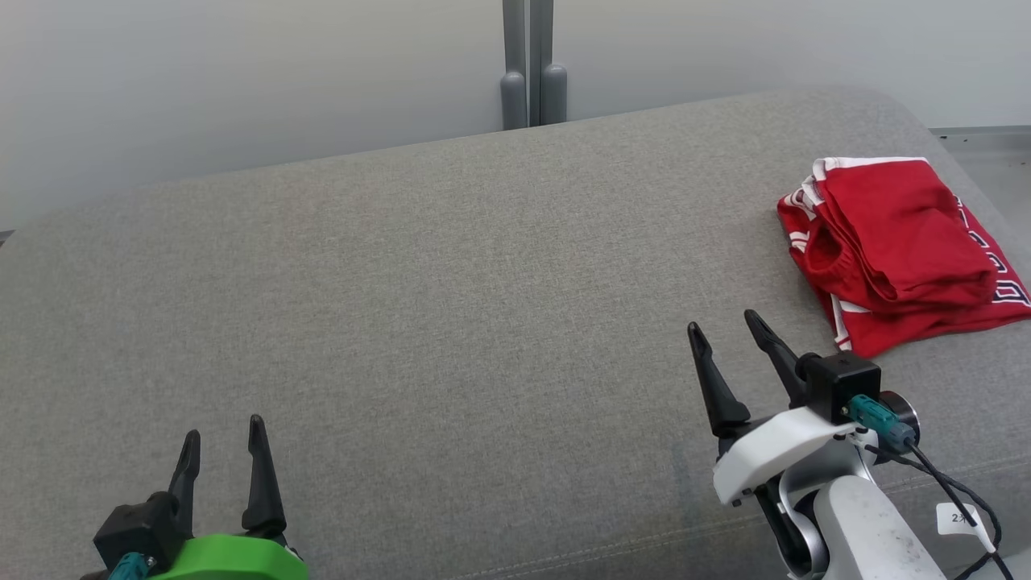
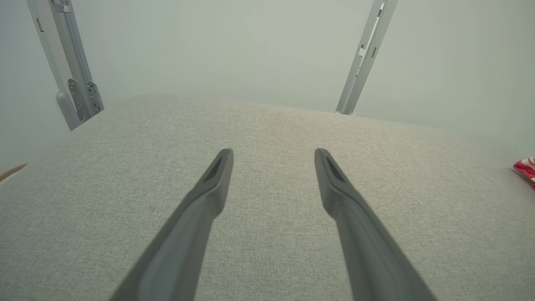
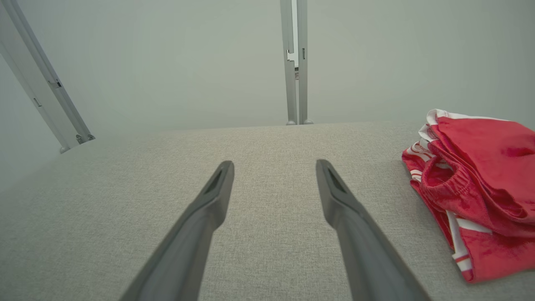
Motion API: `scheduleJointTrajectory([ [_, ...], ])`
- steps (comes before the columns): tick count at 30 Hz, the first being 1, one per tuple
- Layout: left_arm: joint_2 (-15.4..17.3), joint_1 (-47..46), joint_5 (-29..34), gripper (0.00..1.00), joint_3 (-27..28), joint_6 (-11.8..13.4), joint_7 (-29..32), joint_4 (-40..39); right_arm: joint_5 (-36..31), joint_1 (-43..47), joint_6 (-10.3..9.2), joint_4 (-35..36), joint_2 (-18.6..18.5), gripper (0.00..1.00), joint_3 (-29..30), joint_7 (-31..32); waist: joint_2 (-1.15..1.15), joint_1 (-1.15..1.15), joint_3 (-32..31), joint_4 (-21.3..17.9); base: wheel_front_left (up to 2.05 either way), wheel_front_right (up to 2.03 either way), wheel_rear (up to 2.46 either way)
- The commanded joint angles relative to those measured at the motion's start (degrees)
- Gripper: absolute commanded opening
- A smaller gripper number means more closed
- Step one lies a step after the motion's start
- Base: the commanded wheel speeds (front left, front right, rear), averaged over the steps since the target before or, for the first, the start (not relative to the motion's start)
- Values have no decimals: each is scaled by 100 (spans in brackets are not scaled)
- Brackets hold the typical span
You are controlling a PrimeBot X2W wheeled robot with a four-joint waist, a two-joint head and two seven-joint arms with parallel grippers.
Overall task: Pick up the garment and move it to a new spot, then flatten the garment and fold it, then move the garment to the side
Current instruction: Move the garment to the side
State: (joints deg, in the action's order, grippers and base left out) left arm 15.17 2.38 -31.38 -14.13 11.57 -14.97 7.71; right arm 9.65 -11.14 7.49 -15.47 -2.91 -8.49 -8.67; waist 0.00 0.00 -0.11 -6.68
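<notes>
One folded red garment [image 1: 902, 250] lies far right on one grey fabric table [image 1: 451, 306]. Two grippers, both spread and empty: left gripper [image 1: 224, 427], right gripper [image 1: 722, 318]. Pale wall [image 1: 242, 72] behind.

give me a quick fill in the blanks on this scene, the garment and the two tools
The garment is mostly ____ in colour.
It lies on the ____ fabric surface.
The left tool and right tool both stand ____.
The garment is closer to the ____ tool.
Missing words: red; grey; open; right
</notes>
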Motion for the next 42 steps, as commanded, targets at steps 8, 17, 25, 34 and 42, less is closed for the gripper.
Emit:
scheduleJointTrajectory([
  [8, -100, 34, 192, 100, 133, -108, -26, -51, 74, 4, -2, 57, -1, 100, -7, -33, 0, 0, 68, 112, 0, 0, 0],
  [17, -75, -46, 345, 100, 154, -183, -26, -18, 91, -40, -1, 68, -1, 100, 24, -49, 0, 0, 110, 157, 0, 0, 0],
  [25, -40, -139, 454, 100, 120, -251, -26, -12, 97, -59, -1, 79, -1, 100, 39, -48, 0, 0, 144, 170, 0, 0, 0],
  [34, -22, -226, 493, 100, 155, -347, -26, 15, 144, -45, -1, 104, -1, 100, 33, -16, 0, 0, 154, 171, 0, 0, 0],
  [42, -6, -295, 532, 100, 190, -391, -27, 76, 137, -53, -1, 97, -1, 100, 54, -29, 0, 0, 151, 175, 0, 0, 0],
])
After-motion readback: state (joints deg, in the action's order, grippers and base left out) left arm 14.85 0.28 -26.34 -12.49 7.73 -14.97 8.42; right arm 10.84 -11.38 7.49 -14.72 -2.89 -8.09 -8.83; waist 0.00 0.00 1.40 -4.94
